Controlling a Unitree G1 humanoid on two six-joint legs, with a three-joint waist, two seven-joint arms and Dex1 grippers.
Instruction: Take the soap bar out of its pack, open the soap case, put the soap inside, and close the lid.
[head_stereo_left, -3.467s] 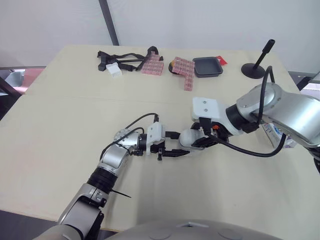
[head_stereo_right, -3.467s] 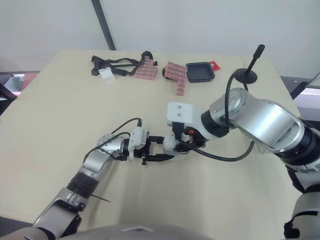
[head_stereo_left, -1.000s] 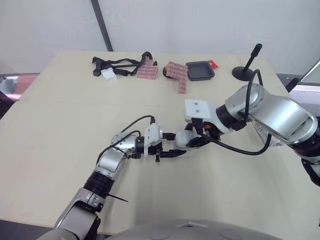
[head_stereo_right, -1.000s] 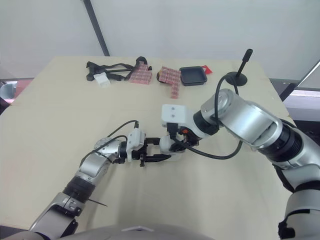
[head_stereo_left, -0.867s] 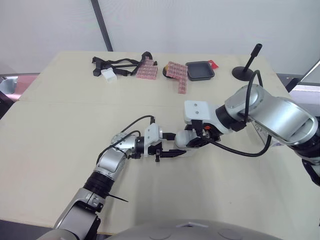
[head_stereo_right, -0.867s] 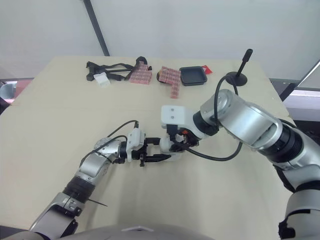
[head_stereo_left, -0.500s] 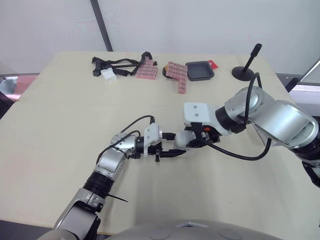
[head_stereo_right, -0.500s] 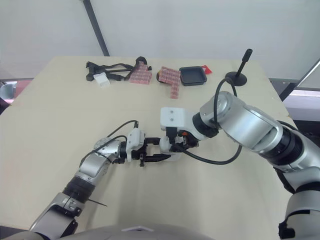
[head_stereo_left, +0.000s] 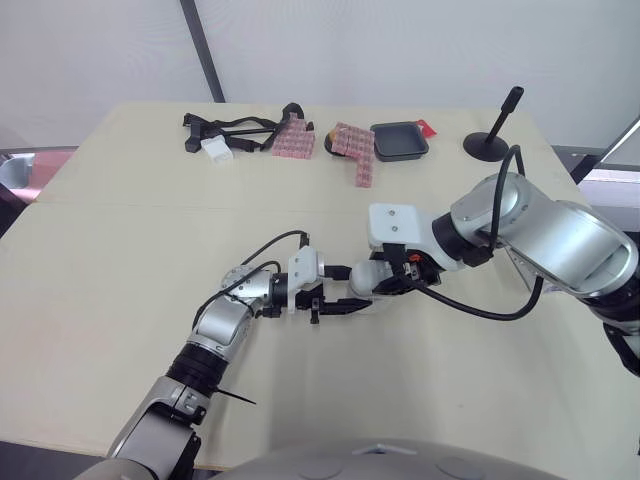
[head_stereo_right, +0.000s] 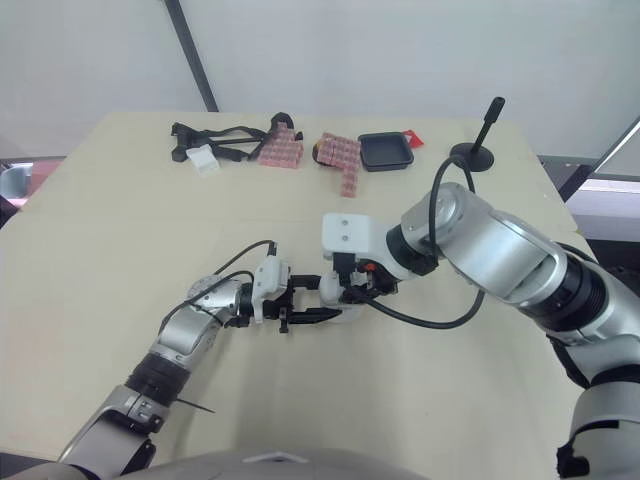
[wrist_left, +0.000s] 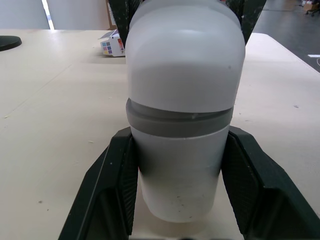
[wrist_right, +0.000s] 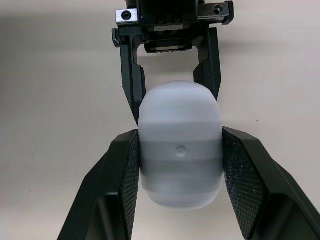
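Observation:
A white soap case (head_stereo_left: 364, 291) with a grey band around its middle is held above the table's centre, its lid down. My left gripper (head_stereo_left: 345, 304) is shut on one end of it, fingers (wrist_left: 118, 175) pressing both sides. From the opposite end my right gripper (head_stereo_left: 386, 285) is shut on the same case (wrist_right: 180, 155), with fingers (wrist_right: 125, 170) against its flanks. In the right wrist view the left gripper (wrist_right: 175, 100) faces mine across the case. A small printed box (wrist_left: 112, 46), perhaps the soap pack, stands farther off on the table.
Along the far edge lie a black strap bundle (head_stereo_left: 235, 128), a white block (head_stereo_left: 215, 150), two pink block clusters (head_stereo_left: 297, 140) (head_stereo_left: 357, 148), a dark tray (head_stereo_left: 399, 140) and a black stand (head_stereo_left: 490, 140). Bare tabletop (head_stereo_left: 130, 260) surrounds the grippers.
Both grippers keep their hold on the case. The right wrist has shifted only slightly, and the case has not visibly moved.

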